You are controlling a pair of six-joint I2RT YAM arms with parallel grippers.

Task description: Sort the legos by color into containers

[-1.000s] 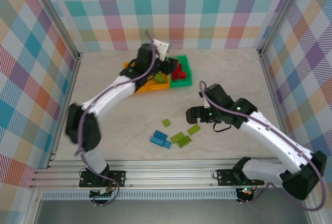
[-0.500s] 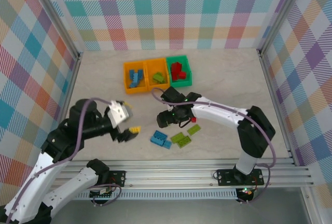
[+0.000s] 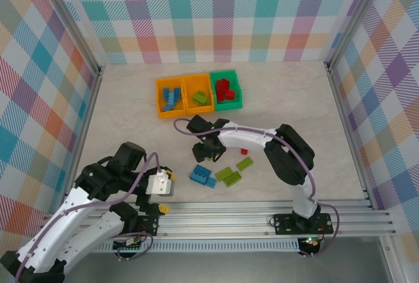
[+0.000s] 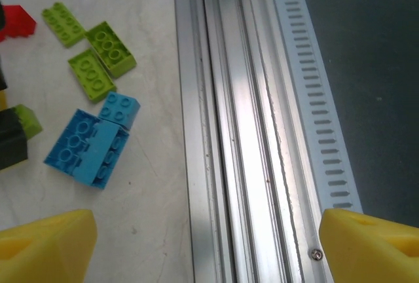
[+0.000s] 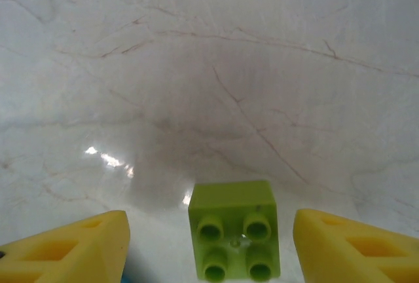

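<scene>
A small lime brick [image 5: 234, 237] lies studs-up on the table between the wide-apart yellow fingers [image 5: 72, 247] of my right gripper [image 3: 205, 149], which is open and touches nothing. Loose legos lie on its near side and to its right: a blue pair [image 3: 202, 176], two lime plates [image 3: 228, 175], another lime plate [image 3: 245, 163] and a red brick [image 3: 243, 151]. The containers stand at the back: an orange bin [image 3: 159, 97] with blue bricks, an orange bin [image 3: 188, 93] with lime ones, and a green bin [image 3: 238, 90] with red ones. My left gripper [image 3: 167, 192] hangs open and empty over the front rail.
The aluminium rail [image 4: 229, 132] runs along the table's near edge under the left gripper. In the left wrist view the blue bricks [image 4: 88, 149] and lime plates [image 4: 111, 48] lie just left of that rail. Plaid walls enclose the table on three sides.
The left arm has swung from the bins back to the near rail. The right arm has reached left across the table and now straddles the small lime brick.
</scene>
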